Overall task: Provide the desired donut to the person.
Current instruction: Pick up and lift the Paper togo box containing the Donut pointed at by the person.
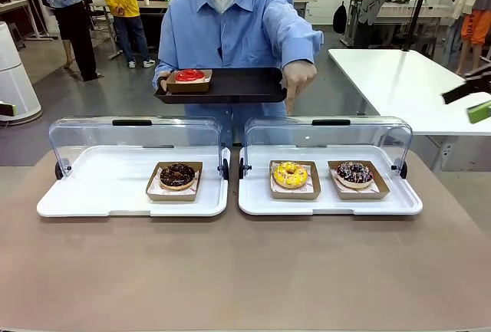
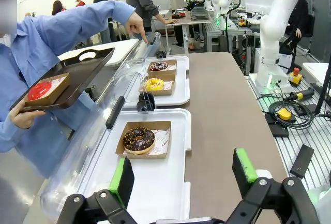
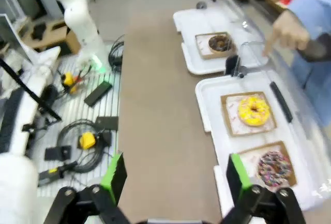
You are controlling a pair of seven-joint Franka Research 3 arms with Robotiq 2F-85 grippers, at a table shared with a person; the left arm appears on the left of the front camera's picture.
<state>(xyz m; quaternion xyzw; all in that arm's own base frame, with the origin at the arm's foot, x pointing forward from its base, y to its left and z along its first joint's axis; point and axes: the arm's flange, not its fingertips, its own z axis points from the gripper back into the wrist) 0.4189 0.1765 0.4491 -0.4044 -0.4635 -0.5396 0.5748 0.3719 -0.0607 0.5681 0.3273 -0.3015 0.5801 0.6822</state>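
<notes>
The person (image 1: 230,29) in a light blue shirt stands at the far side and points a finger (image 1: 290,104) down over the yellow donut (image 1: 290,174). Their other hand holds a black tray (image 1: 245,84) carrying a red donut (image 1: 189,76) in a box. A dark sprinkled donut (image 1: 354,172) sits to the right of the yellow one, and a chocolate donut (image 1: 177,175) lies in the left case. My right gripper (image 1: 469,100) hovers at the far right edge, off the table; its wrist view shows it open (image 3: 176,177) and empty. My left gripper (image 2: 183,175) is open and empty, well away from the chocolate donut (image 2: 138,139).
Two white display trays (image 1: 100,194) (image 1: 330,203) stand side by side with their clear lids (image 1: 138,136) swung up at the back. Bare brown tabletop (image 1: 245,271) stretches in front of them. Cables and boxes (image 3: 85,141) lie beside the table.
</notes>
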